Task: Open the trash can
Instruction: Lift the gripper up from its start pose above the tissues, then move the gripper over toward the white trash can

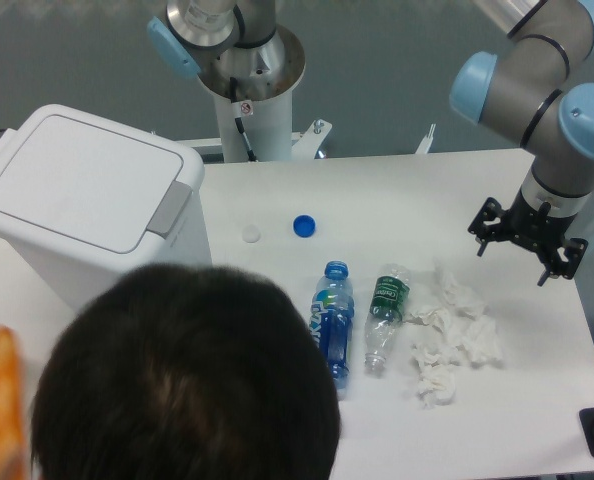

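While lid lies flat shut, trash can (87,205) sits at table's (397,190) left edge, grey push tab (173,207) facing right | gripper (527,250) hovers over right side, well apart from can, fingers spread, holding nothing | blue-label bottle (333,318), green-label bottle (384,315), crumpled tissues (452,335), blue cap (304,226), white cap (251,234) on table | person's head (182,380) in foreground

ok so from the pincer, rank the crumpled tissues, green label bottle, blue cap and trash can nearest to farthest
From the pincer:
1. Crumpled tissues, just below-left of it.
2. Green label bottle, mid-table.
3. Blue cap, further left.
4. Trash can, far left edge.
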